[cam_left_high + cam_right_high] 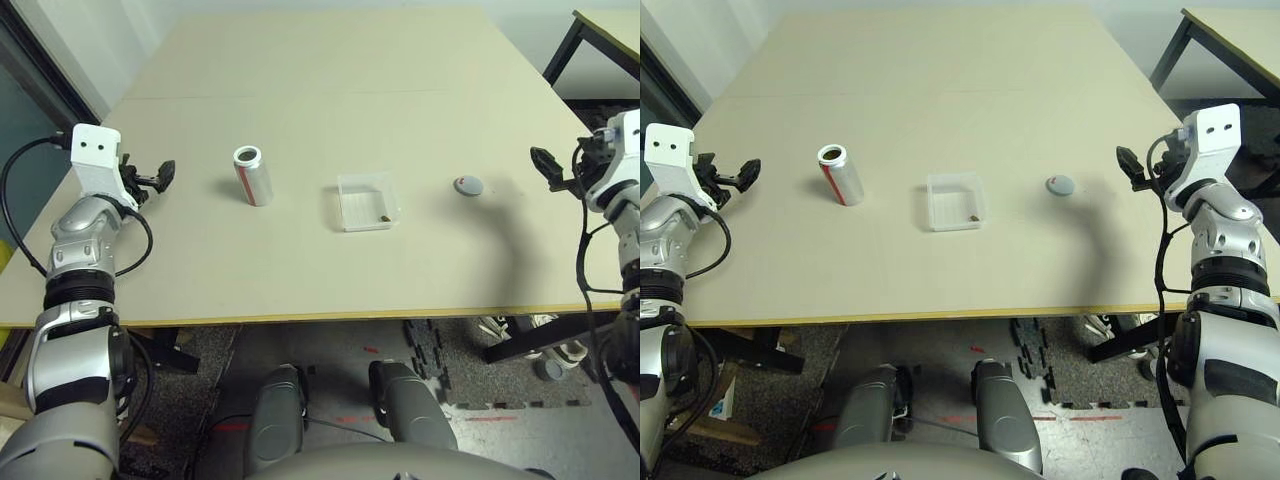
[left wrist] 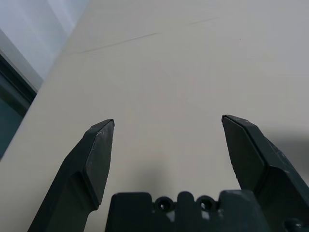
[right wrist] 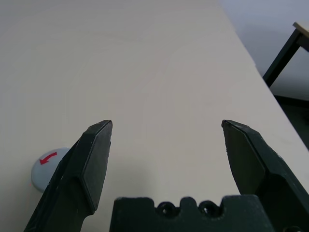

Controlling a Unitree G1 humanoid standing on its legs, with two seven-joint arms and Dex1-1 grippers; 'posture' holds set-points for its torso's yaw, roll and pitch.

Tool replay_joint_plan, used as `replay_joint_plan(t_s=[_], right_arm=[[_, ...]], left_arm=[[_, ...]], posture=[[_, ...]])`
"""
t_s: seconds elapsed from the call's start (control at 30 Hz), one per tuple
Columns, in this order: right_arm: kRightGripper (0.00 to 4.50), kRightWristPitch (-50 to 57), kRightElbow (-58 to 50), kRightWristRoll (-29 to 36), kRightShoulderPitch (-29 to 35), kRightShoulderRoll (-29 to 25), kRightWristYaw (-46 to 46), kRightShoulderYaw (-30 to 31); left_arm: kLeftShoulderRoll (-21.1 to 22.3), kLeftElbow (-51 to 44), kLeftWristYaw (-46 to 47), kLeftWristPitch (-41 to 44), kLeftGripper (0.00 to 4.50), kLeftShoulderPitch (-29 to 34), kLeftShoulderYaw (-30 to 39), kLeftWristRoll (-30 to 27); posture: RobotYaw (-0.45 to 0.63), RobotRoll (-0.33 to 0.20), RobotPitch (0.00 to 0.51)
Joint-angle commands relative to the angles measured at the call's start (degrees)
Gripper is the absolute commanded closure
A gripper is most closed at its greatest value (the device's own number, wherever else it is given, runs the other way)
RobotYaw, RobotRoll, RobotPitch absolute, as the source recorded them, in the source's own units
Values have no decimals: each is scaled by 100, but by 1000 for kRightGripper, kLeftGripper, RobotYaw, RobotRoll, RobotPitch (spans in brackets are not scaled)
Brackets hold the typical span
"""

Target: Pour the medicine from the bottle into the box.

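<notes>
Both grippers, left gripper and right gripper, hang spread and empty at the table's edges. Uncapped, the bottle stands upright nearer the left one, its cap by the right, the medicine apparently already in the box between

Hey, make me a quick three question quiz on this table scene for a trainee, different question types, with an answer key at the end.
1. True or false: the bottle has its cap on.
2. Multiple choice: where is the medicine? A) inside the box B) on the bare table C) inside the bottle
3. Short answer: which thing lies nearest the right gripper, and is the gripper holding anything?

Key
1. False. The bottle stands open, and the cap lies apart on the table, on the box's right.
2. A
3. The cap. Both the right gripper and the left gripper are open and empty.
</notes>
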Motion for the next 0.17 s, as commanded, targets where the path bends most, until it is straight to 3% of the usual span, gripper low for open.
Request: replay_joint_plan(t_s=[0.03,0.17], right_arm=[[0,-68,-83,85,85,28,-60,-82],[0,-73,-97,108,114,40,-54,-76]], left_arm=[[136,211,-47,-70,25,-71,-18,44],[131,222,-49,-104,25,-53,-22,23]], posture=[[-190,0,122],[-185,0,122]])
